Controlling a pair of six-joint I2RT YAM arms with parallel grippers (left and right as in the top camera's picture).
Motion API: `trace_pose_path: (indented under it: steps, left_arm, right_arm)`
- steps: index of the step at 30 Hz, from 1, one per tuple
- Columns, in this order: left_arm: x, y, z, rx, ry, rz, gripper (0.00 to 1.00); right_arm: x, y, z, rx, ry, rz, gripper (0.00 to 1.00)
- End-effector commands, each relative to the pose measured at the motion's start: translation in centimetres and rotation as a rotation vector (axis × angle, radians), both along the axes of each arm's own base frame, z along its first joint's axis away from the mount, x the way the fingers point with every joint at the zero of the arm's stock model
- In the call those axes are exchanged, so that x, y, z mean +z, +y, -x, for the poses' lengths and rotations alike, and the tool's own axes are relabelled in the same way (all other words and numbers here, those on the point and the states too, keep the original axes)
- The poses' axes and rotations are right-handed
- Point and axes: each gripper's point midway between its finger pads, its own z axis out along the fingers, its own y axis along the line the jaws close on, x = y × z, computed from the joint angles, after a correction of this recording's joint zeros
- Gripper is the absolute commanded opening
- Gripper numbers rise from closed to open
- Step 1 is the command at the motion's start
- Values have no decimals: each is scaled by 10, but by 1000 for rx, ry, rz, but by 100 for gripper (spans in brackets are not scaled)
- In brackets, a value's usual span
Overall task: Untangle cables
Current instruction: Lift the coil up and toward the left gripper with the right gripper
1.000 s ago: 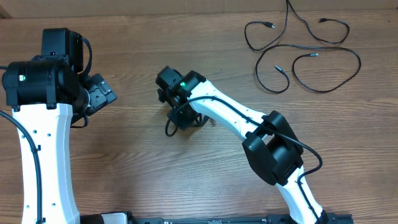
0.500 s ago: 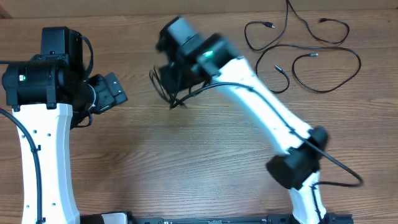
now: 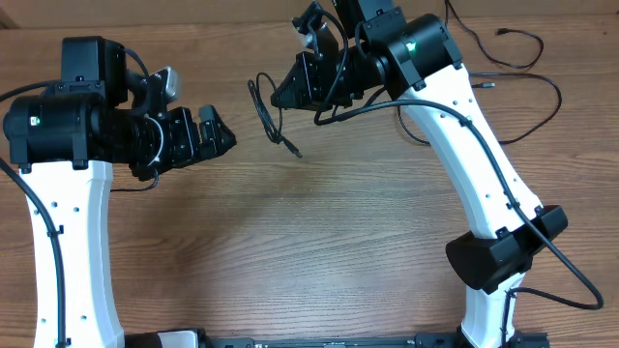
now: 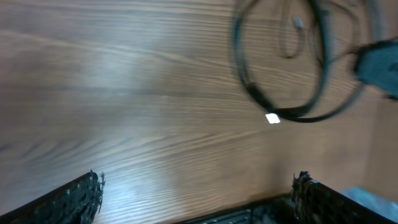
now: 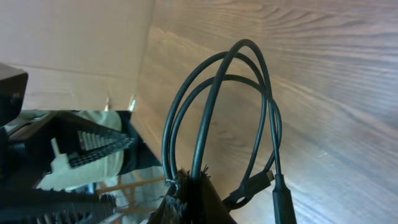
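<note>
**Overhead view**
- Desk (image 3: 290, 251): bare wood grain across the middle.
- Right claw (image 3: 282, 97): clenched on the coiled cable (image 3: 261, 114), which it holds above the desk at the upper centre. The coil hangs from the claw's tips, and its plug (image 3: 295, 152) trails lowest.
- Left claw (image 3: 222, 135): released, with the jaws spread wide. It faces the hanging coil from just beside it and does not touch it.
- Loose cables (image 3: 557, 97): these lie in open loops at the far right corner, partly hidden behind the right arm and well apart from the coil.

**Left wrist view**
- The coiled cable (image 4: 273, 112) shows as a blurred dark loop ahead of the open fingers (image 4: 81, 196). Nothing sits between them.

**Right wrist view**
- The claw's tips pinch several strands of the coil together at their base. The loops (image 5: 249, 62) arch upward, and the plug (image 5: 258, 183) sits close to the grip.

**Handling note**
- You should expect a light, limp and fairly slick cord. It will likely sag and swing instead of holding its shape.
- Take hold on a single strand near the plug, not across the bundle, so the loops can draw apart.
- Avoid pulling hard on the plug itself.
</note>
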Motion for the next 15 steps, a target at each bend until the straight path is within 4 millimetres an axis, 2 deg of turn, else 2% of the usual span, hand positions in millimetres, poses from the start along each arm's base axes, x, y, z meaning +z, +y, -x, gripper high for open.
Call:
trace_pose_path:
  steps: [1, 12, 15]
  left_arm:
    - [12, -20, -3, -97, -54, 115, 100]
    - [13, -12, -18, -40, -96, 77, 98]
    - [16, -12, -24, -20, -109, 85, 92]
  right_arm:
    - [17, 9, 15, 48, 5, -60, 4]
    - [37, 25, 40, 166, 64, -184, 4]
    - [39, 26, 43, 180, 74, -199, 4]
